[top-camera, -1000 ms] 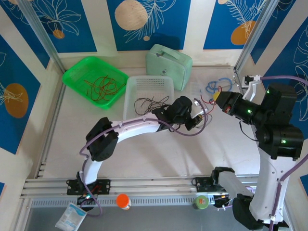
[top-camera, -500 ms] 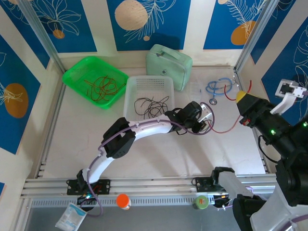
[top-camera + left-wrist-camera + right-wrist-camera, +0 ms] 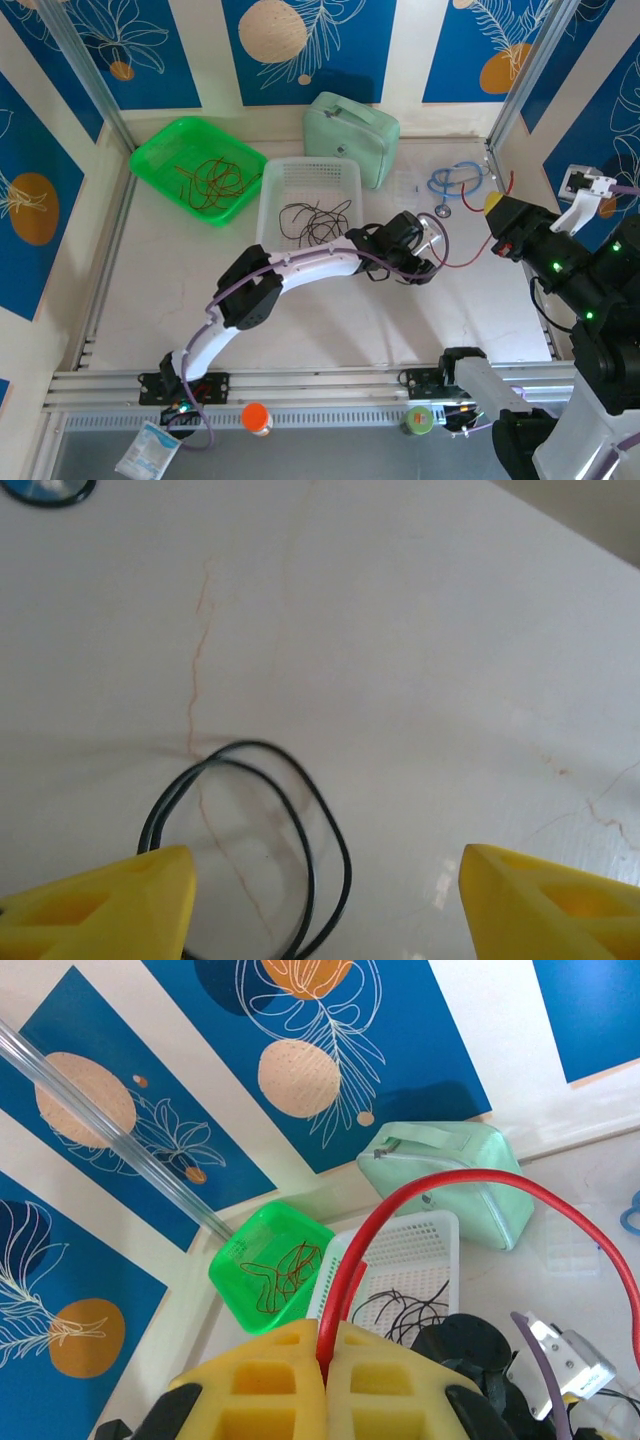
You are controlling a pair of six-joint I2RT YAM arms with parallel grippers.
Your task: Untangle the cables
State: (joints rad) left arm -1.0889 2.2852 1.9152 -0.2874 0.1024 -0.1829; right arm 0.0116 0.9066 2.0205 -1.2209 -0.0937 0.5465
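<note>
Arching smooth red wire (image 3: 470, 1174) sits pinched in blocky yellow right hand (image 3: 326, 1348).

- Bright, even light is falling from above in the top external view, and the arms are casting only faint shadows on the table (image 3: 150, 290).
- In the left wrist view, a small glare patch is shining on the pale tabletop, the black wire (image 3: 240, 746) is throwing a weak shadow, and the fingertips (image 3: 100, 900) of the left gripper (image 3: 325, 905) are blurring.
- In the right wrist view, the right gripper (image 3: 326, 1380) is looking soft near the lens, and the red wire (image 3: 470, 1175) is showing crisply.
</note>
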